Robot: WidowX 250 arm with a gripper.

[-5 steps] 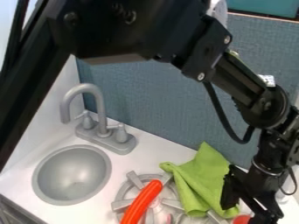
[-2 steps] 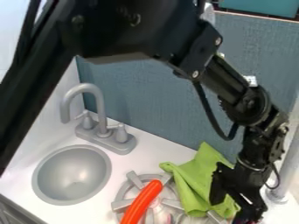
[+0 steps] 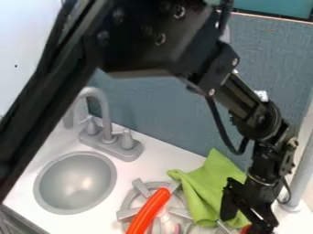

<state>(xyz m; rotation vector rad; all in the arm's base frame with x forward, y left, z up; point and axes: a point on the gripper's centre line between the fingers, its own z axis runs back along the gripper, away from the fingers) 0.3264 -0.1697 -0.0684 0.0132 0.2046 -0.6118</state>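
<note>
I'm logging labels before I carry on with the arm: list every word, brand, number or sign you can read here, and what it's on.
White sticker on the robot arm: any print is too small to read.
Nothing readable on the green cloth, sink, tap, burner or long orange-red thing.

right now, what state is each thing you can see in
hand, pointing down by the cloth's right side
green cloth, crumpled, partly over the burner
red thing, mostly hidden at the hand; held or not, can't tell
orange-red sausage-shaped thing, lying across the burner
burner, partly covered
sink, uncovered, facing up
faucet, upright, spout curving down
faucet handles, both upright
</note>
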